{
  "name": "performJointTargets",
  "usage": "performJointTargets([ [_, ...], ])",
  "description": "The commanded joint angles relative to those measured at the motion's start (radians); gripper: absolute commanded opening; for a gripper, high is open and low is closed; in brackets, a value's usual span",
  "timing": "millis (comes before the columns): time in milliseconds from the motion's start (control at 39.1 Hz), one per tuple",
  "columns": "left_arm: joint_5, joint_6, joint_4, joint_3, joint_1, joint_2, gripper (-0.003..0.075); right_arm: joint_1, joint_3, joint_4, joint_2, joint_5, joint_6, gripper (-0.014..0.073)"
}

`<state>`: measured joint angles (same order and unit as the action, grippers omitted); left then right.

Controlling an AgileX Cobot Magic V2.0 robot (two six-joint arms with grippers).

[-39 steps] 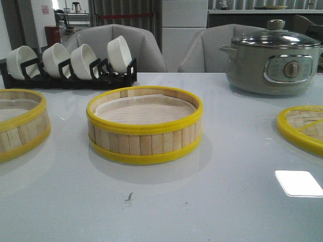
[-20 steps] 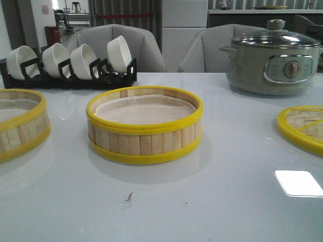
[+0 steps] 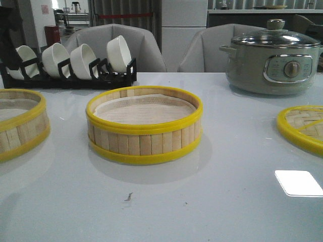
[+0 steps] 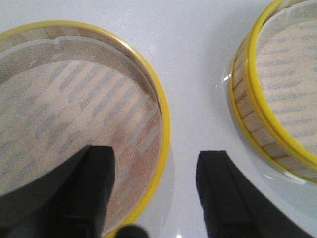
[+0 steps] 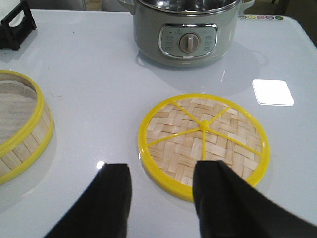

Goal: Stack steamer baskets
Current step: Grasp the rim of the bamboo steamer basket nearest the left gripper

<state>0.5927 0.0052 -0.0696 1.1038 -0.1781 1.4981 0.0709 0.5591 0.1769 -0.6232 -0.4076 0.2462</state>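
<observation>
Front view: both steamer baskets [image 3: 144, 125] [image 3: 20, 123] sit upright, openings upward.

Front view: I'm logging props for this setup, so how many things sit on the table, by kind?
Steamer baskets: 2 (centre, left edge)
Lid: 1
Bowls: 4, first, in the rack
Rack: 1
Cooker: 1
Total: 9
</observation>
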Motion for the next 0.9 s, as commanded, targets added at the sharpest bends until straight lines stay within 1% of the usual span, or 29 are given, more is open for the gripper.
performJointTargets([
  [0,-0.049,0.005,-0.009,0.085,-0.006,0.032,0.0442,0.0,0.034,0.013,-0.004,0.056,-0.01,0.0412],
  [102,-0.038,0.005,-0.007,0.129,-0.022,0.101,0.0442,0.0,0.034,0.013,-0.004,0.038,-0.01,0.0412],
  [205,-0.08,0.005,-0.003,0.134,-0.044,0.159,0.0442,0.0,0.034,0.013,-0.004,0.024,-0.01,0.0412],
  [358,-0.086,0.005,-0.003,0.134,-0.044,0.236,0.0442,0.0,0.034,0.013,-0.004,0.024,-0.01,0.0412],
  [614,-0.086,0.005,-0.003,0.134,-0.044,0.272,0.044,0.0,0.034,0.013,-0.004,0.024,-0.01,0.0412],
  [717,-0.082,0.005,-0.003,0.134,-0.044,0.28,0.0406,0.0,0.034,0.013,-0.004,0.024,-0.01,0.0412],
  [870,-0.072,0.005,-0.003,0.134,-0.044,0.291,0.0301,0.0,0.034,0.013,-0.004,0.024,-0.01,0.0412],
])
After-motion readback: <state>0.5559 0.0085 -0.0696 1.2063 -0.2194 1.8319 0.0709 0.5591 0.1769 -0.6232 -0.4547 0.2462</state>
